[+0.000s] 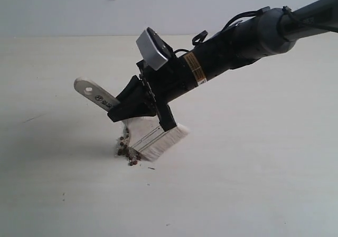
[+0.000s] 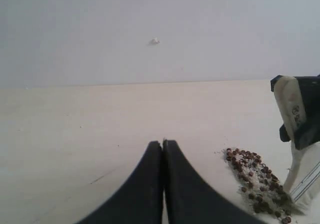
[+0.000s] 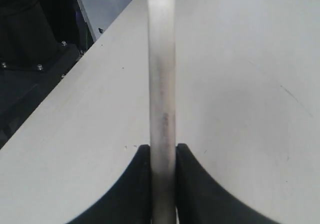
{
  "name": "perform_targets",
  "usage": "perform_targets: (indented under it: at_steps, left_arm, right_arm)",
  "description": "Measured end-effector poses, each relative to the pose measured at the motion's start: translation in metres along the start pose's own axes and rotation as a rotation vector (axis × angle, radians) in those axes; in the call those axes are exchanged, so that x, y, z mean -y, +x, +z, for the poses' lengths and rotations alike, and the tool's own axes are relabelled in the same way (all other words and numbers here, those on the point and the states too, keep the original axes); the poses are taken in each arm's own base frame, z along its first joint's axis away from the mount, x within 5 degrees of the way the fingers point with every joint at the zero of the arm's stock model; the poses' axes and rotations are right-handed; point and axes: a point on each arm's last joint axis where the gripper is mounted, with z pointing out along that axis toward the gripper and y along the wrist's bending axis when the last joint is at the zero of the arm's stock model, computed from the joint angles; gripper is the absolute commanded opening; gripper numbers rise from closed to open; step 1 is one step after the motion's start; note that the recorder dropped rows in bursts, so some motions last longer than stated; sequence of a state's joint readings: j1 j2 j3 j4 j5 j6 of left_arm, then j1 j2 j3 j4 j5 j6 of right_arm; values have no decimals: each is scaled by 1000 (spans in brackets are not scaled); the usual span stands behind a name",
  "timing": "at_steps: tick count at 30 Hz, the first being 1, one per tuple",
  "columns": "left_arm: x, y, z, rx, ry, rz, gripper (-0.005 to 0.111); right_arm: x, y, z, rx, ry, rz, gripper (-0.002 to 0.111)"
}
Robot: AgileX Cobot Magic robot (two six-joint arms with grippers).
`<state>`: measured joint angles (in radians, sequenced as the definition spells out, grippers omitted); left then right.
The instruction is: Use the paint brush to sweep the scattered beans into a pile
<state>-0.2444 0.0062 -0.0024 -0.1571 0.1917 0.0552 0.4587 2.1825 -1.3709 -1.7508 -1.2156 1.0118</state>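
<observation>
Beans (image 1: 125,148) are sitting on the table (image 1: 248,184) in a narrow pile (image 2: 256,180), mixed with whitish grains and bunching up against the white bristles (image 1: 168,141) of the paint brush (image 1: 150,138). A couple of stray beans (image 1: 133,162) are lying just beside the pile, apart from it. The brush is tilting, with its bristles down on the table and the wooden handle (image 1: 91,92) angling up and away.

The right gripper (image 3: 163,153) is clamping the handle between both fingers, gripping it around the middle. The left gripper (image 2: 163,145) is hovering well above the table with its jaws pressed together and nothing between them. It is idle.

The task looks mostly done, with the strays left to gather.

Risks from here:
- Bristles are likely springing back on any lift, which would flick round pellets out of the heap.
- Pressing too hard would be splaying the bristles, letting beans slip under or around the brush edge.
- The handle is held only by its flat faces, so drag on the table could be twisting it in the grip and sending the stroke off line.
- Strays are round and will probably roll away rather than follow a fast sweep.
- The left gripper is parked up and away from the heap — only a long drift down toward it would be knocking the pile apart.
</observation>
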Motion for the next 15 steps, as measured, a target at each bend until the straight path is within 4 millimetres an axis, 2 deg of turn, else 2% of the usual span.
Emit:
perform_targets:
  at_steps: [4, 8, 10, 15]
  left_arm:
    - [0, 0, 0, 0, 0, 0, 1]
    - [0, 0, 0, 0, 0, 0, 1]
    - [0, 0, 0, 0, 0, 0, 1]
    - [0, 0, 0, 0, 0, 0, 1]
  right_arm:
    - [-4, -19, -8, 7, 16, 47, 0]
    - [-12, -49, -21, 26, 43, 37, 0]
    - [-20, -71, -30, 40, 61, 22, 0]
    - [-31, -94, -41, 60, 78, 59, 0]
